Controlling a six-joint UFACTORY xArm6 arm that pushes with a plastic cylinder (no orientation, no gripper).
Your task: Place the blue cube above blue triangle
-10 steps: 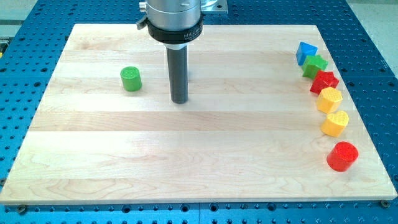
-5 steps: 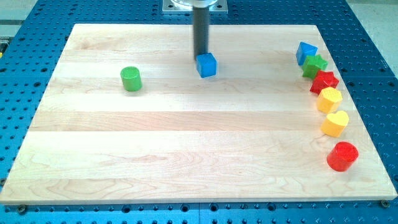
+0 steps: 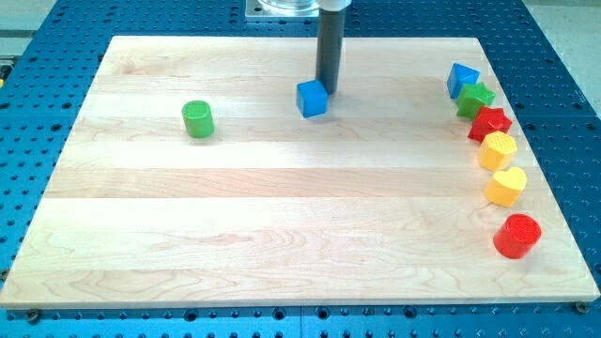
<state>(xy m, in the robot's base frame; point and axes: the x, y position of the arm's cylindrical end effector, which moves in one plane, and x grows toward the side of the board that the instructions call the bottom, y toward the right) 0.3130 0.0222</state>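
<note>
The blue cube sits on the wooden board near the view's top middle. My tip is just right of the cube's upper right edge, close to it or touching. The blue triangle lies far to the view's right near the board's top right corner, well apart from the cube.
A green star, red star, yellow hexagon, yellow heart and red cylinder run down the right edge below the blue triangle. A green cylinder stands at the left.
My tip went from below-left of the cube's spot up behind it, then across to its right side. The cube, hidden by the rod at first, has moved right.
</note>
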